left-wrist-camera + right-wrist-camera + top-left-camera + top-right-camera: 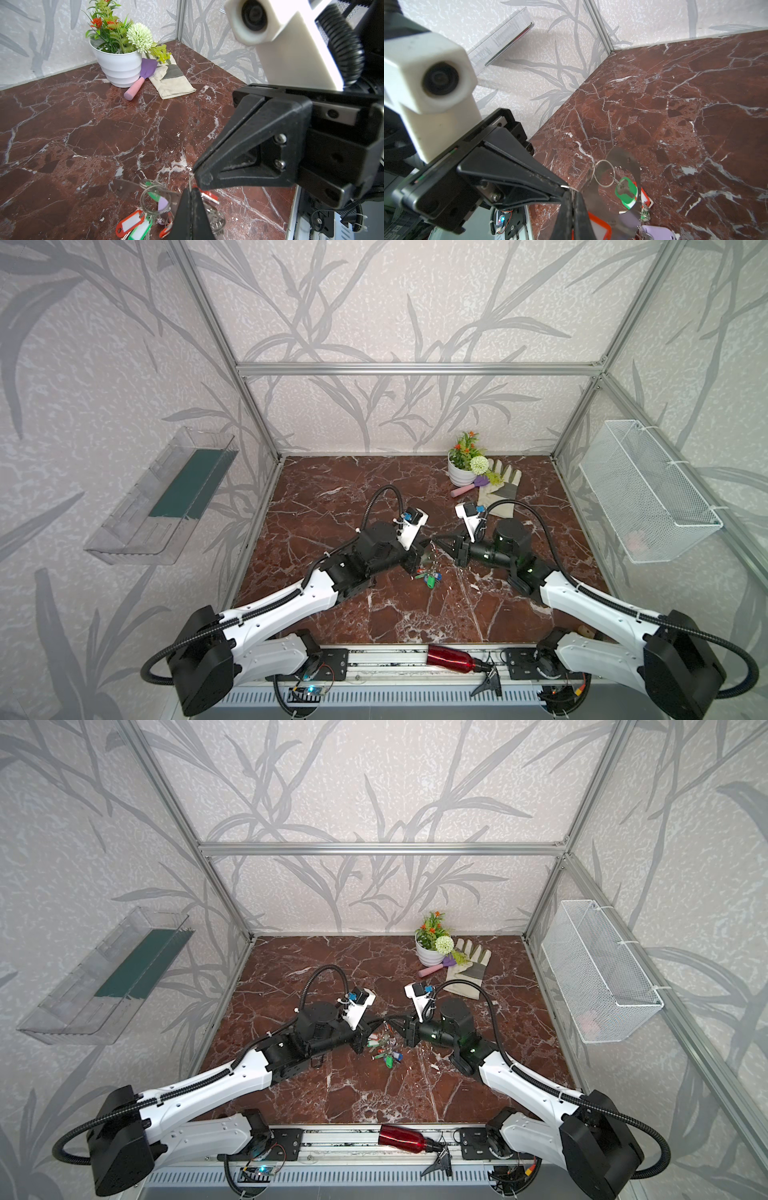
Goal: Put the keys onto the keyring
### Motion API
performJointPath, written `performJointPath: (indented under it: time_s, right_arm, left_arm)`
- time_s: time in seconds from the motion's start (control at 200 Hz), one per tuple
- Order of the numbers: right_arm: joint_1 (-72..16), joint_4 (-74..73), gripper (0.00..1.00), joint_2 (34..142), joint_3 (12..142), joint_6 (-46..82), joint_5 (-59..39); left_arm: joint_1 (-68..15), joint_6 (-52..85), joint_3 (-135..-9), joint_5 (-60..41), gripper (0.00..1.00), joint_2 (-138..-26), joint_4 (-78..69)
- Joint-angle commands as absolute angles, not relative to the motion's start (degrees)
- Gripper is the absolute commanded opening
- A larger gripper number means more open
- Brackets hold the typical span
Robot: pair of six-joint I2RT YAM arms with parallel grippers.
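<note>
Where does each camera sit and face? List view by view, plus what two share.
Top view: high at the front, looking down on the table; left arm, right arm show.
Top view: same head, same aim; both arms flank the keyring.
Left wrist: on the left arm, facing the flowerpot; left gripper, right gripper show.
Right wrist: on the right arm, facing the clear shelf; both grippers show.
Shared: both wrist views show the split ring they pinch.

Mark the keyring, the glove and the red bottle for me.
keyring (623,155): right wrist view, upper part of the grey plate.
glove (498,485): in a top view, the palm.
red bottle (451,657): in a top view, middle of its body.
</note>
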State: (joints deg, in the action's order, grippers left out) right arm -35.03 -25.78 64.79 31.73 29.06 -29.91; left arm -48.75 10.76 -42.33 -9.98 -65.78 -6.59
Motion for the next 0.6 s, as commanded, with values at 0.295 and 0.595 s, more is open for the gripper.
performJointPath:
  time_s: [0.295,0.595]
  right_arm:
    - [-34.13,-24.06,0.0,65.44,30.32,35.23,-23.82]
    - [-34.12,-18.94,0.0,65.98,31.95,38.57,-23.21]
  left_arm:
    - [-49.13,10.91,-39.01,-7.71,0.0,-63.2,-18.7]
    - [-49.24,10.28,-35.96,-6.05,0.0,-62.66,-25.57]
